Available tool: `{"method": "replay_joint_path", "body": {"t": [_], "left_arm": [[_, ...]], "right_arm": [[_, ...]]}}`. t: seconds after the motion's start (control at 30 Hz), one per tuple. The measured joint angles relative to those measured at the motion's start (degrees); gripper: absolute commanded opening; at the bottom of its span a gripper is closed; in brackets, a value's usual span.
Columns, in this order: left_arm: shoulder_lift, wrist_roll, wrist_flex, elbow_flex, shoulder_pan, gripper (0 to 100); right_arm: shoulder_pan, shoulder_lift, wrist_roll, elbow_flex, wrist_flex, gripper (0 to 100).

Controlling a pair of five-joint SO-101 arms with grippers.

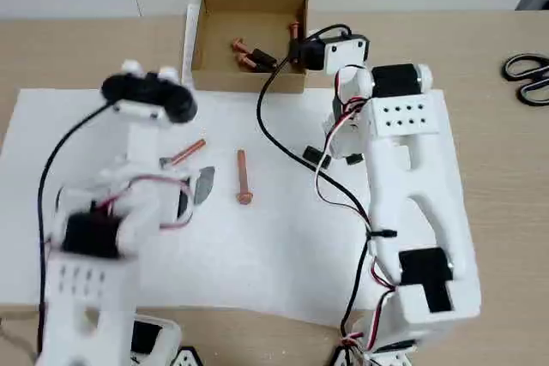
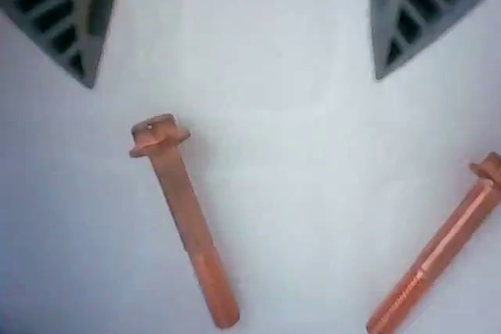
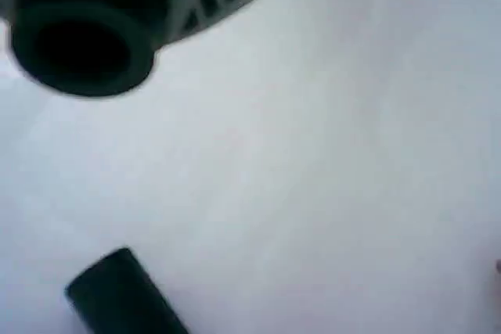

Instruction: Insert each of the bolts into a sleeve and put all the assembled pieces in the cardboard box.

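Bolt [image 1: 244,176] lies flat, head pointing toward the table's [image 1: 502,169] near edge.

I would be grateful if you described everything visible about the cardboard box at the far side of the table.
The brown cardboard box is an open-topped rectangle standing upright on the wooden table, at the far edge of the white sheet. Inside lie several copper bolts, at least one in a black sleeve. An arm's black part overlaps its near right corner; contact cannot be judged.
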Motion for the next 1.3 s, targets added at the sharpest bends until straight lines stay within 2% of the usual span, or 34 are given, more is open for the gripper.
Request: {"method": "replay_joint_path", "body": {"t": [0.33,0.47,0.67,0.8,0.9,1.3], "left_arm": [[33.4,-3.5,0.3,-15.6,-2.5,22],[42.5,-0.9,0.3,-19.8,-2.1,22],[48.0,13.0,0.3,-23.2,3.2,21],[49.9,15.6,-1.3,-23.4,7.6,15],[52.9,17.6,-2.9,-23.4,8.5,10],[62.4,18.8,-5.5,-24.1,9.1,9]], "right_arm": [[0.1,-0.6,0.0,0.0,0.8,0.3],[0.1,-0.6,0.0,0.0,0.8,0.3],[0.1,-0.6,0.0,0.0,0.9,0.3],[0.1,-0.6,0.0,0.0,0.9,0.3],[0.1,-0.6,0.0,0.0,0.9,0.3],[0.1,-0.6,0.0,0.0,1.0,0.3]]}}
